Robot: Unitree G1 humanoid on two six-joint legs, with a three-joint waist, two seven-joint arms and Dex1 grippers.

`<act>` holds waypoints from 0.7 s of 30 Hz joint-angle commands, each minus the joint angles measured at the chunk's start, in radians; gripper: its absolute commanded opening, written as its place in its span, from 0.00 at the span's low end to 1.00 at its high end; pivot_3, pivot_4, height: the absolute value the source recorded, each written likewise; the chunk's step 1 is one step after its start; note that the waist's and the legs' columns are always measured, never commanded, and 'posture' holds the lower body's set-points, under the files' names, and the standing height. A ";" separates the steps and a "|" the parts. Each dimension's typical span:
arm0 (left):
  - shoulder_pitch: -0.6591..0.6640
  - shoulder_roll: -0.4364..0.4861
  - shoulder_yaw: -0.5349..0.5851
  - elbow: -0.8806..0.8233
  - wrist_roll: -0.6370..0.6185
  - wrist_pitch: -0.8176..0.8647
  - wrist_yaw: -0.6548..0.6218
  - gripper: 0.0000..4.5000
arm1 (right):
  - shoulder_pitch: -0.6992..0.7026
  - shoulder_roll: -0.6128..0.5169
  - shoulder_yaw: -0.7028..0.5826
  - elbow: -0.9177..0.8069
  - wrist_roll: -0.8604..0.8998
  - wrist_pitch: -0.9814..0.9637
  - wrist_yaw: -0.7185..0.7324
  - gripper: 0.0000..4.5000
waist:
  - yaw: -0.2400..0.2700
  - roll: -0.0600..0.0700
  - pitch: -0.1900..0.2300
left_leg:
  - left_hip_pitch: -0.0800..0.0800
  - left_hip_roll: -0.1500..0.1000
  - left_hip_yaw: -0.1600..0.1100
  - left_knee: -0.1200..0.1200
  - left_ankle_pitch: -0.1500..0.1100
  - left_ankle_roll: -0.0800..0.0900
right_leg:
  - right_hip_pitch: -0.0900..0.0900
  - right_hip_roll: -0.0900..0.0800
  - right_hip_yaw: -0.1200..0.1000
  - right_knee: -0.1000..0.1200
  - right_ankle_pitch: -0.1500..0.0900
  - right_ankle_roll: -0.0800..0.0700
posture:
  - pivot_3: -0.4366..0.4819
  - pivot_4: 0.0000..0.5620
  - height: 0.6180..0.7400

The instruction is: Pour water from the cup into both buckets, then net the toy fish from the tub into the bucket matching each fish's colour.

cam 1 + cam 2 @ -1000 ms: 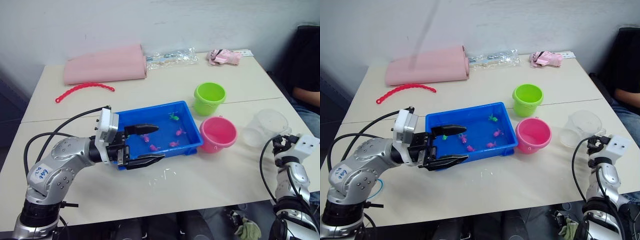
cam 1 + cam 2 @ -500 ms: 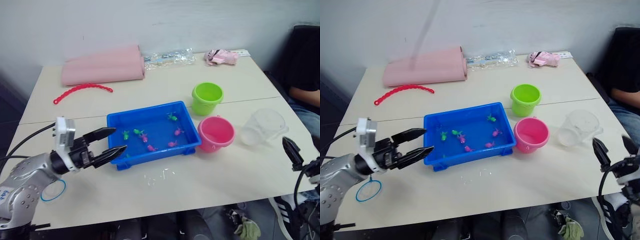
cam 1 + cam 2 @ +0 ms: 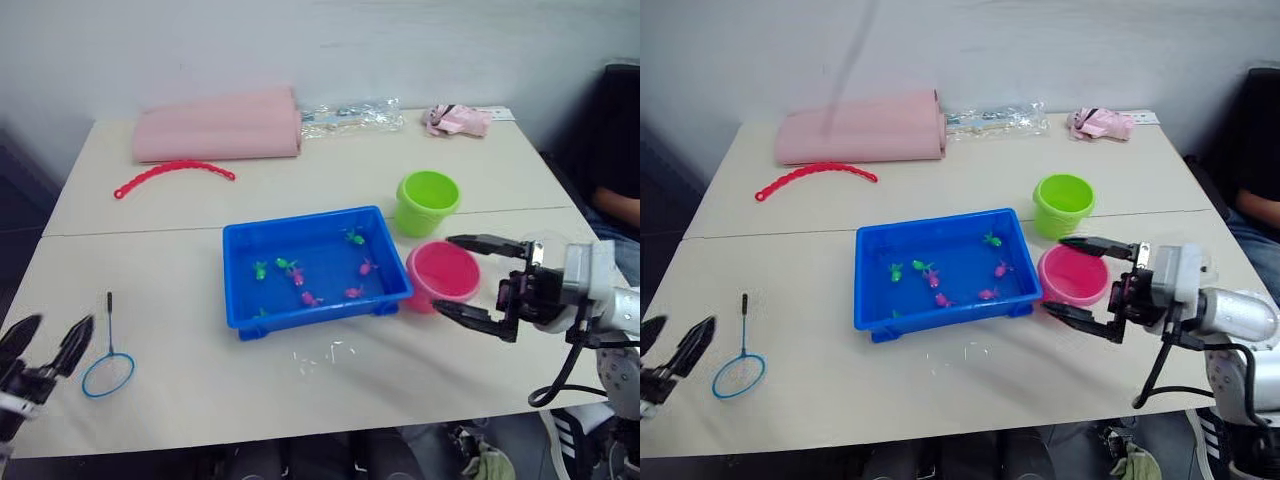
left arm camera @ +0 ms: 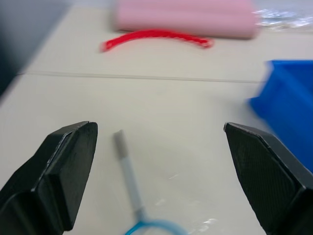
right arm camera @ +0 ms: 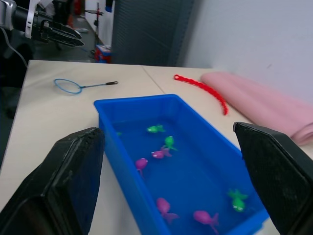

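The blue tub point(image 3: 300, 219) sits mid-table with water and several toy fish, green point(image 3: 285, 264) and pink point(image 3: 352, 292). To its right stand the buckets, lime green point(image 3: 427, 202) farther back and pink point(image 3: 443, 272) nearer. My right gripper point(image 3: 470, 278) is open, its fingers spread on either side of the pink bucket's near side, holding nothing. The net point(image 3: 107, 370) lies flat at the near left, blue hoop toward me. Just left of it my left gripper point(image 3: 45, 340) is open and empty. The cup is hidden. The right wrist view looks over the tub point(image 5: 132, 100).
At the back lie a pink rolled cloth point(image 3: 218, 125), a red bead chain point(image 3: 172, 172), a clear plastic bag point(image 3: 350, 113) and a small pink toy point(image 3: 458, 120). A water splash point(image 3: 320, 355) marks the table before the tub. A person sits at the far right point(image 3: 615, 200).
My left arm has drawn back from the tub to the near left corner, beside the net. My right gripper has risen and reached left to the pink bucket, open.
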 commanded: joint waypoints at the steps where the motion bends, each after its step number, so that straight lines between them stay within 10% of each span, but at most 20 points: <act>1: 0.216 -0.166 0.138 -0.024 0.042 -0.021 0.124 1.00 | -0.081 0.080 0.145 0.088 -0.032 -0.064 0.160 0.99 | 0.001 -0.001 -0.001 | 0.000 0.000 0.000 0.000 0.000 0.000 | 0.000 0.000 0.000 0.000 0.000 0.000 | 0.48 0.27 1.00; 10: 0.230 -0.175 0.115 -0.127 0.021 0.151 0.318 1.00 | -0.116 0.106 0.174 0.080 -0.041 -0.043 0.151 0.99 | -0.016 -0.004 -0.002 | 0.000 0.001 0.003 0.002 -0.007 0.004 | 0.001 -0.002 0.000 -0.004 0.002 -0.001 | 0.48 0.27 1.00; 21: -0.119 0.125 -0.075 -0.191 -0.030 0.705 0.591 1.00 | -0.090 0.108 0.171 -0.006 -0.047 -0.022 0.105 0.99 | -0.008 -0.003 -0.003 | 0.000 0.006 0.000 0.001 -0.002 -0.005 | 0.000 0.001 -0.003 -0.001 0.002 -0.007 | 0.48 0.27 1.00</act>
